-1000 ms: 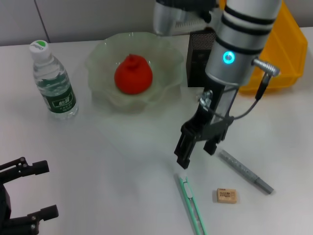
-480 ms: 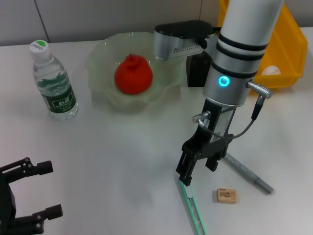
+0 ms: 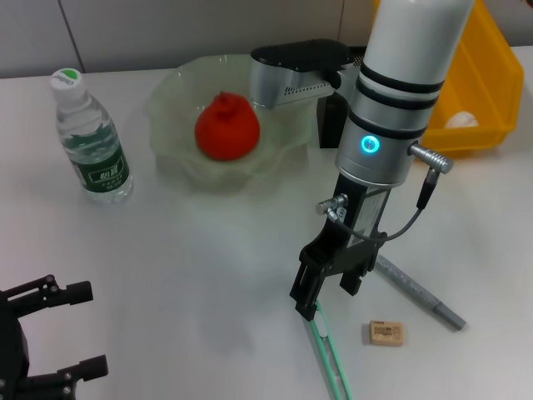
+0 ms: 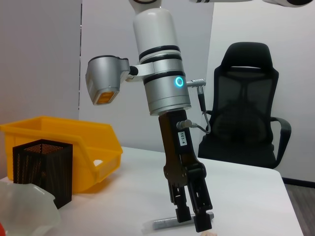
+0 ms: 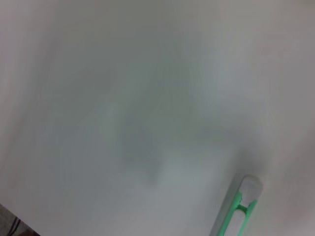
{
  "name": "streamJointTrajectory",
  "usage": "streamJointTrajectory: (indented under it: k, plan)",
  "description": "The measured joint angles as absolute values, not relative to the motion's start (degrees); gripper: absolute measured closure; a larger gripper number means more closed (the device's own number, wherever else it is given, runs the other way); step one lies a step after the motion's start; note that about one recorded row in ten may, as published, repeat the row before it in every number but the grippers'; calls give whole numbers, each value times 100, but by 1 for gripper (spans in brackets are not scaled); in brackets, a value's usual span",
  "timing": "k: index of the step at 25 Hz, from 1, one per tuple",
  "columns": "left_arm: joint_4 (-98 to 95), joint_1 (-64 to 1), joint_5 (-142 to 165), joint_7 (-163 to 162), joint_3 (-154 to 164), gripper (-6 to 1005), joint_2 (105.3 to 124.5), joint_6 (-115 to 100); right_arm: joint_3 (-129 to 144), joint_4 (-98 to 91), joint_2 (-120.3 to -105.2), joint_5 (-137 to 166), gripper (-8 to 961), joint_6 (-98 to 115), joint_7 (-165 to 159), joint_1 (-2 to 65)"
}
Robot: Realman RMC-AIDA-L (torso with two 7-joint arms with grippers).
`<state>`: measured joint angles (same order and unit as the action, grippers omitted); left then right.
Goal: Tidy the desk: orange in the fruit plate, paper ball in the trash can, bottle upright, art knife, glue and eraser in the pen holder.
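Trouble we are risking: our right gripper (image 3: pixel 327 290), jaws spread, is hovering above the far tip of the knife (image 3: pixel 331 357), which could skid away sideways.

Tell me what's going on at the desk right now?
The right gripper, fingers open, is down over the far end of the green art knife on the table. The orange sits in the fruit plate, the bottle stands upright, and the eraser lies loose. The left gripper is parked open at the near edge.
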<state>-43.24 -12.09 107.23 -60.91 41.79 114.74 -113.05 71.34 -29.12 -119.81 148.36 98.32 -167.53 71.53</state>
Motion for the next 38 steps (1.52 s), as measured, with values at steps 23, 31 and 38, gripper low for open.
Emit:
streamJointTrajectory:
  k: [23, 31, 38]
  plan:
    - [-4245, -1384, 10839, -6120, 4174, 184, 11538, -11150, 7448, -2524, -11989, 14670, 320, 9314, -16799, 7080]
    - [-4245, -1451, 10943, -6124, 4147, 184, 11584, -11144, 7523, -2452, -11989, 14581, 326, 9140, -16701, 7068]
    - [-4236, -1450, 10944, -6127, 4140, 185, 11584, -11144, 8305, -2483, -11988, 13929, 330, 8830, -16620, 6954]
